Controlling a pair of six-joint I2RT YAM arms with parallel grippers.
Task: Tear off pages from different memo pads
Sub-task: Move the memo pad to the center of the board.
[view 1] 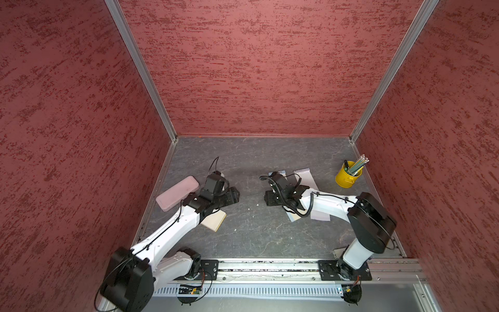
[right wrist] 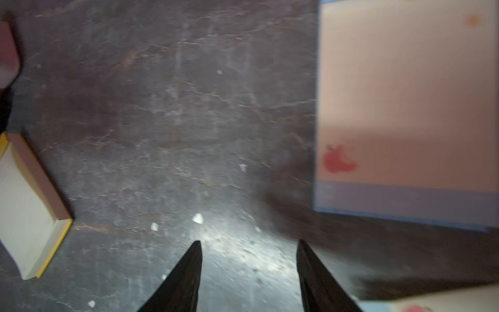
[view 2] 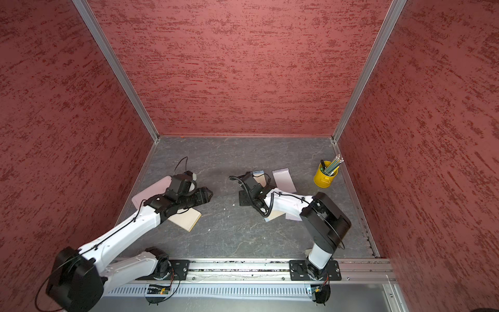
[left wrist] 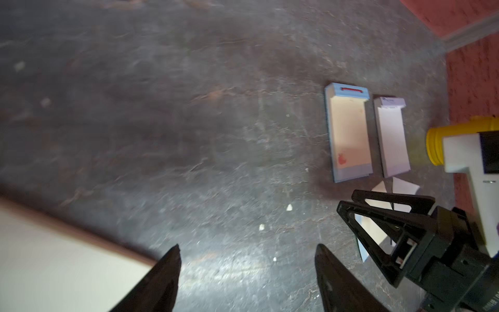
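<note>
Only from left wrist, blue-bordered pad whole, lavender pad beside

Blue-bordered pad, left of the yellow cup — mostly under the right arm in both top views. Loose pages nearer than the cup: only corners show. Cream pad, left of the cup, half under the left arm — blurred, edge-cropped in left wrist view.

Both top views sharp, evenly lit, wide-angle bowing at frame edges. Wrist views dim, motion-blurred. Right wrist: glare patch on table lower centre; blue-bordered pad upper right smeared, dark shadow below it.
</note>
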